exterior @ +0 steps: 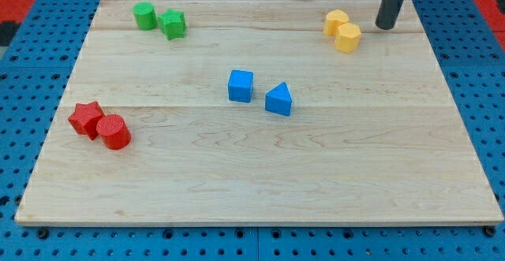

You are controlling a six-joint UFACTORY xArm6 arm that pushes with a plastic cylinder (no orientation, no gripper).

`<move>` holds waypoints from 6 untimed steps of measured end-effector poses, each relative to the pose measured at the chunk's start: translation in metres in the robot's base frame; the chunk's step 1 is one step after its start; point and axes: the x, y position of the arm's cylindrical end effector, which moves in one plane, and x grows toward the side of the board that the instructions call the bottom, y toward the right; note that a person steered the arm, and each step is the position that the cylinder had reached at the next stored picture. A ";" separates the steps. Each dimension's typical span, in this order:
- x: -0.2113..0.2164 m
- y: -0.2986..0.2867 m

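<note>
**Four colour pairs, rod moving at far right**

Tabletop (pixel 260 190). Near left: red star (pixel 85 119) touching red cylinder (pixel 115 132). Middle: blue cube (pixel 241 85), blue triangle (pixel 278 100) just beside, apart. Far left: green cylinder (pixel 144 16), green star (pixel 173 24), touching. Far right: two yellow blocks (pixel 342 31) touching. My tip (pixel 384 27) is just right of them, not touching; a plain rod, no tool jaws, holds nothing.

Wide open lane along view's bottom of board (pixel 260 190); mid-board blocked by blue cube (pixel 241 86), blue triangular block (pixel 278 100).
</note>
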 end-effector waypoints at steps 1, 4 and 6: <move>0.051 0.012; 0.025 -0.061; 0.062 -0.076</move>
